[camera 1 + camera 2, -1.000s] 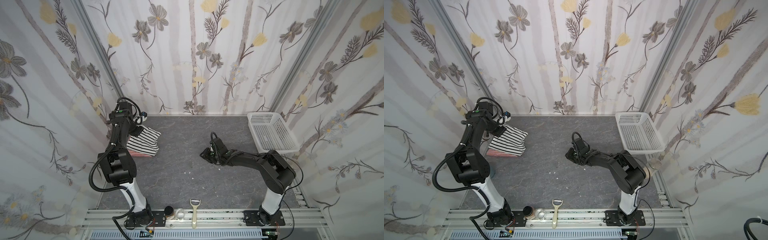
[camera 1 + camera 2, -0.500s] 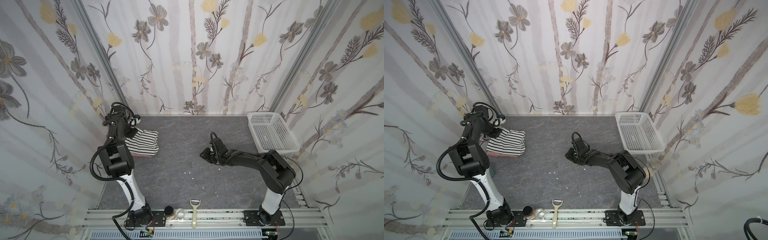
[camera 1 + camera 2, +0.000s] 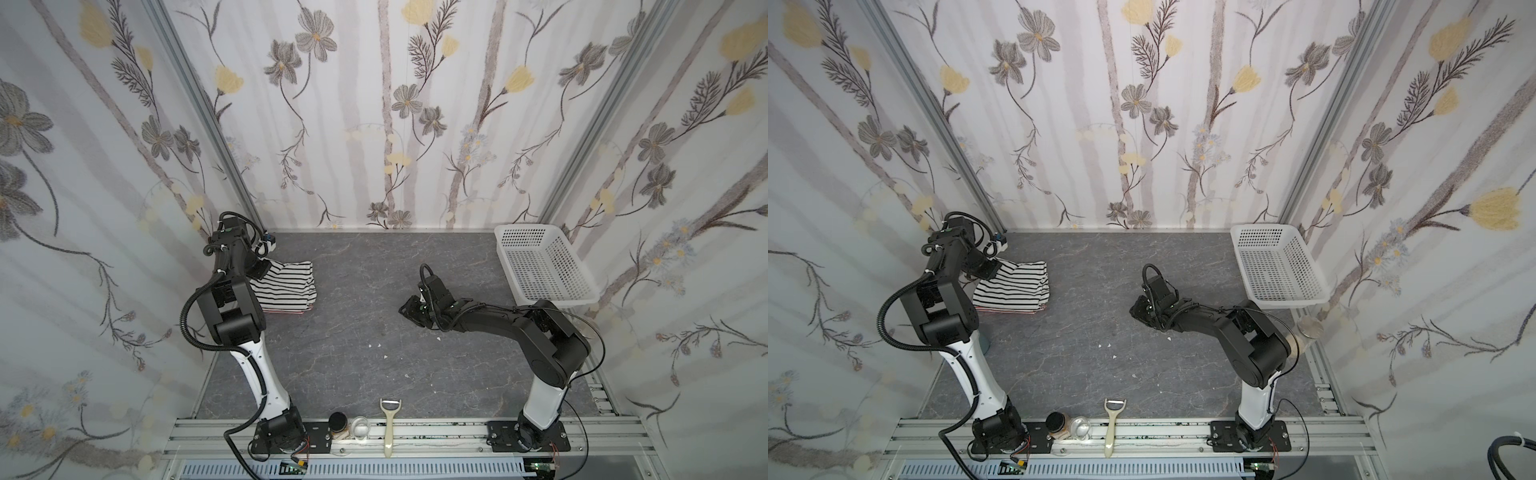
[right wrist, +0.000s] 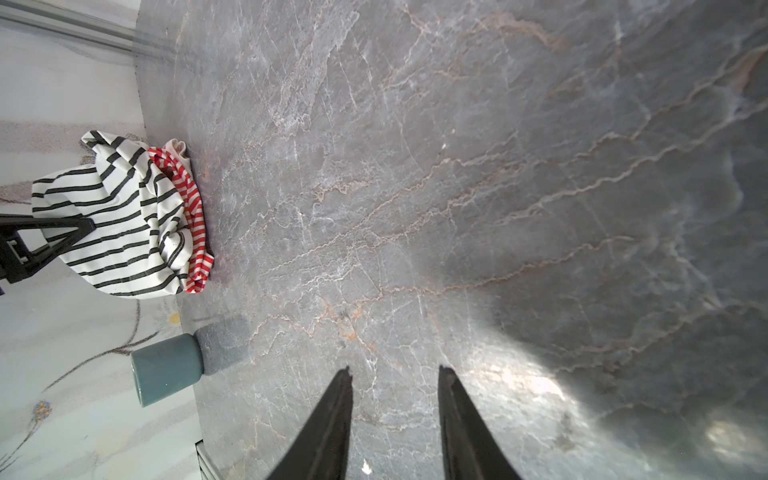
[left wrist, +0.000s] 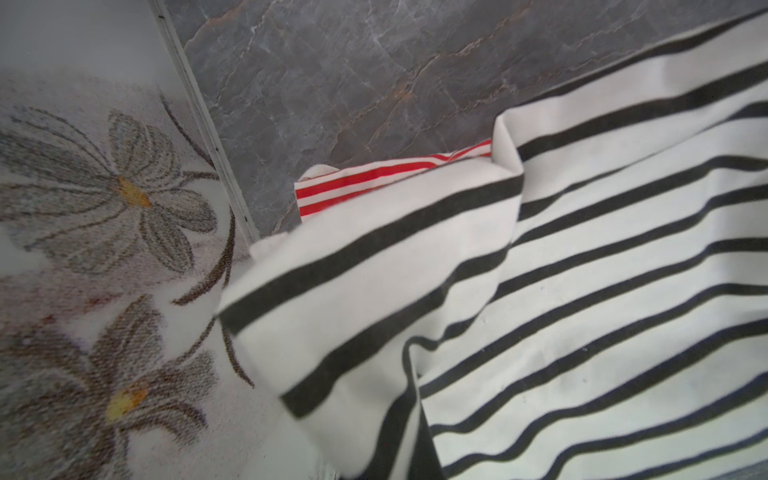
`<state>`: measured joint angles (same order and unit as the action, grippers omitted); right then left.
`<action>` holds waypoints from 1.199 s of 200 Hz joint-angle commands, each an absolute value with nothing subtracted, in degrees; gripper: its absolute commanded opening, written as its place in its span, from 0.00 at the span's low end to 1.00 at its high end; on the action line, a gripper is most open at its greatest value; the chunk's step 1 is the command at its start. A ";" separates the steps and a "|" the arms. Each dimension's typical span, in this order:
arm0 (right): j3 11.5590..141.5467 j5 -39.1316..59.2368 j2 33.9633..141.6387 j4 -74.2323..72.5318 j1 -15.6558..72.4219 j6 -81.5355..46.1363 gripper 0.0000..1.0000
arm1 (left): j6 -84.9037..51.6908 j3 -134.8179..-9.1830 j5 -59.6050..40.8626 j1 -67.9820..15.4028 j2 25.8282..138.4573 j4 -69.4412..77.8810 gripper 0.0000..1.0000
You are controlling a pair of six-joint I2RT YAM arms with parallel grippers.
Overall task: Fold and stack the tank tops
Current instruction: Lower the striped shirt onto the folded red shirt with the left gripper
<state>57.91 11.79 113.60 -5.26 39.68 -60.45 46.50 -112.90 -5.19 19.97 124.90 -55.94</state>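
The white tank top with black stripes [image 3: 286, 282] [image 3: 1017, 286] lies folded at the table's far left, on top of the red-and-white tank top. Only that one's edge shows [image 3: 286, 309] [image 5: 374, 174] [image 4: 195, 216]. My left gripper [image 3: 258, 268] [image 3: 988, 269] is at the black-striped top's far-left corner, shut on its edge. In the left wrist view that lifted fabric [image 5: 374, 291] hides the fingers. My right gripper [image 3: 409, 309] [image 4: 395, 374] rests low over bare table near the middle, open and holding nothing.
A white perforated basket [image 3: 557, 300] [image 3: 1287, 300] stands at the far right. A teal cup [image 4: 166, 370] stands by the left wall near the left arm's base. A peeler [image 3: 390, 428], a jar [image 3: 338, 422] and a glass lie on the front rail. Small crumbs [image 3: 376, 345] dot the table.
My left arm has swung back toward the far-left corner, drawing the black-striped top's corner with it; the top now lies flatter. The right arm has not moved.
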 commanded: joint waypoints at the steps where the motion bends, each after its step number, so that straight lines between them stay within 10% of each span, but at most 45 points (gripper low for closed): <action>1: 58.62 11.21 113.65 -5.81 39.64 -60.65 0.37 | 45.66 -114.79 -6.25 20.04 126.51 -54.76 0.01; 40: 58.54 11.03 113.38 -5.36 39.65 -60.29 0.37 | 45.09 -116.28 -5.72 20.04 129.17 -54.58 0.03; 116: 58.44 11.51 112.59 -6.06 39.81 -59.41 0.37 | 38.44 -119.14 -1.39 21.27 128.00 -50.80 0.45; 240: 60.03 11.58 113.03 -4.26 39.64 -59.59 0.37 | 38.62 -113.80 7.49 20.13 129.11 -46.10 0.31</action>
